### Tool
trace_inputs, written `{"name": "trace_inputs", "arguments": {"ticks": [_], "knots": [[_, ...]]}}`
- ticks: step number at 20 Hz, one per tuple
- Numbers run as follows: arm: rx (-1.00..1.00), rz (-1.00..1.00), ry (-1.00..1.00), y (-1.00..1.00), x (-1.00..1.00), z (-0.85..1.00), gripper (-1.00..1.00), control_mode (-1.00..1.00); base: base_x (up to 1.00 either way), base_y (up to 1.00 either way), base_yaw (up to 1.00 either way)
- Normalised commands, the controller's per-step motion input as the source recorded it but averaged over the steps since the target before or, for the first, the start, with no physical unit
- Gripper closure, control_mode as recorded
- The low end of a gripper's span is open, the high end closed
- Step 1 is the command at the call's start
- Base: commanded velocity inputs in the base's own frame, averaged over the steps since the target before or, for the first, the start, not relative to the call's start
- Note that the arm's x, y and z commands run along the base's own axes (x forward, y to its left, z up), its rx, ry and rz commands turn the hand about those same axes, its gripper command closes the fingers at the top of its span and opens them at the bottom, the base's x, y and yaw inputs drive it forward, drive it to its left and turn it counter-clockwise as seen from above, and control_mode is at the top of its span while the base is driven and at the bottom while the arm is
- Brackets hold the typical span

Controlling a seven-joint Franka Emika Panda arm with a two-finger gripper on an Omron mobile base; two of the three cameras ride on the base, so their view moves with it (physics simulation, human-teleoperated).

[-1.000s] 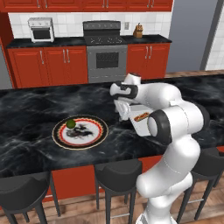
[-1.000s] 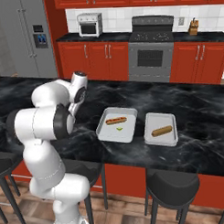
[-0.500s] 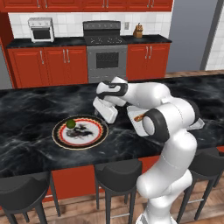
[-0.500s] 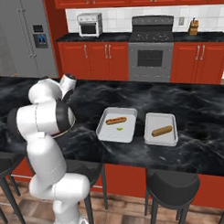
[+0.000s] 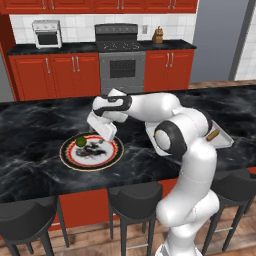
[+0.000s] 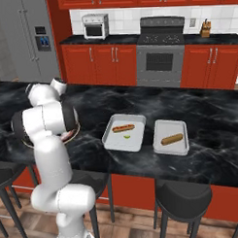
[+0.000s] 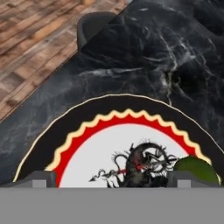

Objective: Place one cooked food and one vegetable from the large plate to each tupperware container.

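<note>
Left base view: gripper (image 5: 106, 131), jaws wide, empty, swinging from tupperware containers (image 6: 124, 133) over large plate (image 5: 91, 151); green vegetable (image 5: 80, 141) next.

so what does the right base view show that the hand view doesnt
The right base view alone shows the two tupperware containers: the nearer one holds a hot dog and a small green piece, the farther one holds one sausage. The hand view alone shows the large plate's dark motif and a green vegetable on it. Both share the large plate on the black marble counter.
</note>
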Motion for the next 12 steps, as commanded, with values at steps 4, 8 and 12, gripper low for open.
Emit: {"name": "trace_inputs", "arguments": {"ticks": [4, 8, 12], "knots": [[0.00, 0.05, 0.00, 0.12, 0.42, -0.02, -1.00, -1.00, 0.00, 0.00, 0.00], [0.00, 0.09, -0.02, 0.15, 0.52, -0.09, -1.00, -1.00, 0.00, 0.00, 0.00], [0.00, 0.09, 0.00, 0.33, 0.45, -0.25, -1.00, -1.00, 0.00, 0.00, 0.00]]}}
